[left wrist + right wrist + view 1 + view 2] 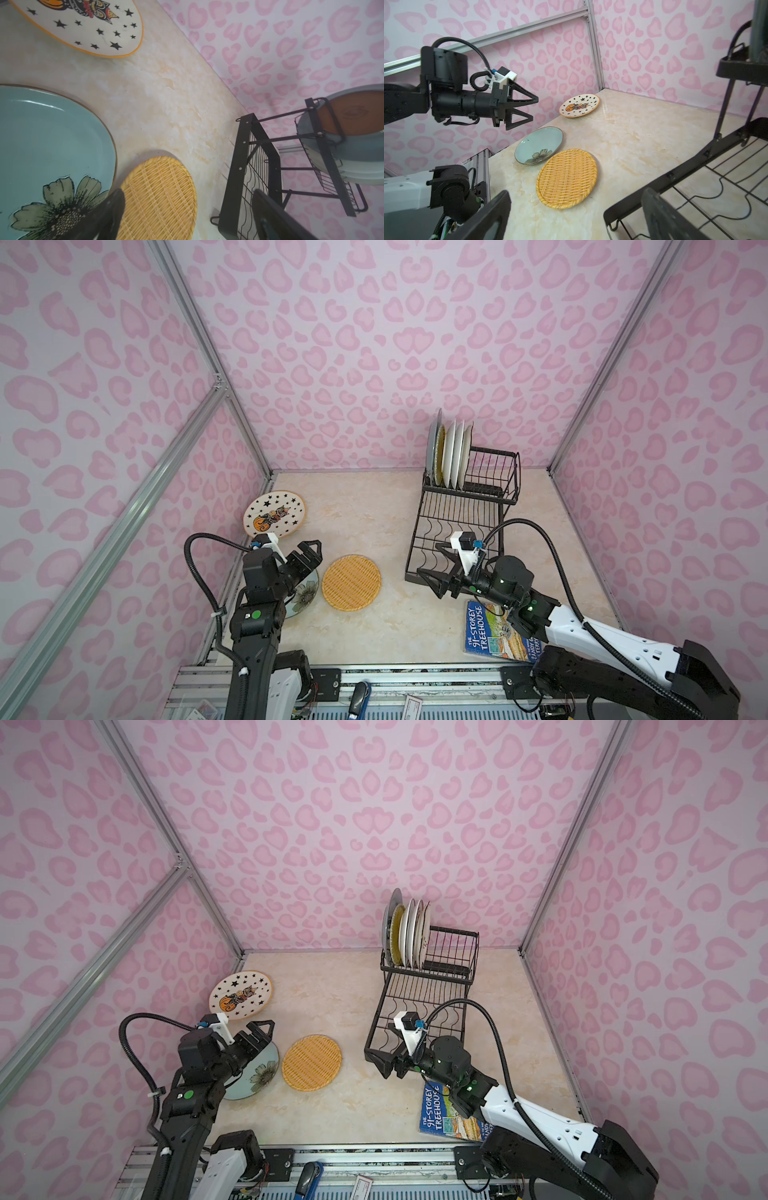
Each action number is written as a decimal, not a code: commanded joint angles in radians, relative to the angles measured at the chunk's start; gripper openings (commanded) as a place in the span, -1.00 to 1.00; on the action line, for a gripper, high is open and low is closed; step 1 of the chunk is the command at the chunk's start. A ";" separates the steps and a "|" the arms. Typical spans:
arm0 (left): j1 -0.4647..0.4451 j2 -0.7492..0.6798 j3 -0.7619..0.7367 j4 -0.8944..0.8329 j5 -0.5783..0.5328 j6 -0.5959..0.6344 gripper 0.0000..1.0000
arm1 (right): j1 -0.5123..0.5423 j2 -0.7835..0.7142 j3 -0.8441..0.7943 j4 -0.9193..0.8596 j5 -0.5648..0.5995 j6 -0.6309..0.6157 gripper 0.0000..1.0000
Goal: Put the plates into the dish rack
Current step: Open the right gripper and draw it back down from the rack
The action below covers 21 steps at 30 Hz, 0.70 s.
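Observation:
Three plates lie flat on the table's left side: a star plate at the back, a pale green floral plate and an orange woven-look plate. My left gripper hangs open and empty above the floral plate's far edge, partly hiding it in both top views. The black wire dish rack stands at the back right, with several plates upright in its raised basket. My right gripper is open and empty over the flat tray's front-left corner.
A blue paperback book lies near the front right, partly under my right arm. Pink patterned walls with metal posts close in the left, back and right. A metal rail runs along the table's front edge.

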 commanded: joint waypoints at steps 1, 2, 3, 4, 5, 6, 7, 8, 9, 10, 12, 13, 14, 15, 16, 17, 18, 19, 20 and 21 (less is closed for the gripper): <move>0.044 0.083 0.051 0.056 -0.040 -0.079 0.94 | 0.013 0.008 -0.030 0.138 0.012 -0.012 0.95; 0.068 0.126 0.067 0.079 -0.026 -0.094 0.93 | 0.016 0.008 -0.042 0.168 0.004 -0.008 0.96; 0.094 0.169 0.080 0.106 -0.013 -0.109 0.94 | 0.021 0.011 -0.052 0.189 -0.003 -0.006 0.96; 0.119 0.207 0.088 0.127 -0.008 -0.122 0.94 | 0.027 0.016 -0.055 0.200 -0.007 -0.008 0.96; 0.147 0.251 0.102 0.147 0.006 -0.142 0.95 | 0.030 0.024 -0.057 0.205 -0.007 -0.013 0.96; 0.181 0.292 0.109 0.174 0.031 -0.160 0.96 | 0.036 0.036 -0.065 0.214 -0.004 -0.015 0.96; 0.210 0.339 0.120 0.202 0.048 -0.172 0.98 | 0.039 0.049 -0.076 0.230 0.005 -0.012 0.96; 0.234 0.376 0.130 0.216 0.053 -0.180 0.99 | 0.039 0.062 -0.085 0.248 0.009 -0.010 0.96; 0.260 0.418 0.141 0.236 0.059 -0.188 1.00 | 0.039 0.072 -0.090 0.257 0.009 -0.008 0.96; 0.274 0.457 0.150 0.257 0.065 -0.193 0.98 | 0.039 0.080 -0.092 0.259 0.008 -0.007 0.96; 0.340 0.530 0.169 0.285 0.065 -0.198 0.96 | 0.039 0.093 -0.089 0.268 0.002 0.000 0.96; 0.356 0.569 0.181 0.294 0.062 -0.197 0.94 | 0.039 0.099 -0.092 0.273 0.004 0.003 0.95; 0.368 0.604 0.189 0.303 0.058 -0.192 0.94 | 0.039 0.109 -0.096 0.284 0.005 0.002 0.96; 0.376 0.644 0.200 0.313 0.051 -0.187 0.92 | 0.039 0.119 -0.098 0.294 0.008 0.001 0.96; 0.382 0.679 0.210 0.323 0.047 -0.189 0.91 | 0.038 0.126 -0.099 0.295 0.015 0.001 0.96; 0.385 0.712 0.214 0.335 0.047 -0.192 0.89 | 0.037 0.133 -0.098 0.294 0.018 0.001 0.96; 0.388 0.743 0.218 0.351 0.048 -0.196 0.86 | 0.037 0.140 -0.098 0.296 0.021 0.002 0.96; 0.390 0.770 0.220 0.372 0.047 -0.198 0.84 | 0.037 0.144 -0.098 0.297 0.020 0.002 0.96; 0.390 0.789 0.223 0.392 0.045 -0.198 0.82 | 0.037 0.147 -0.098 0.299 0.021 0.002 0.96; 0.391 0.811 0.224 0.416 0.045 -0.197 0.81 | 0.036 0.150 -0.098 0.301 0.023 0.003 0.96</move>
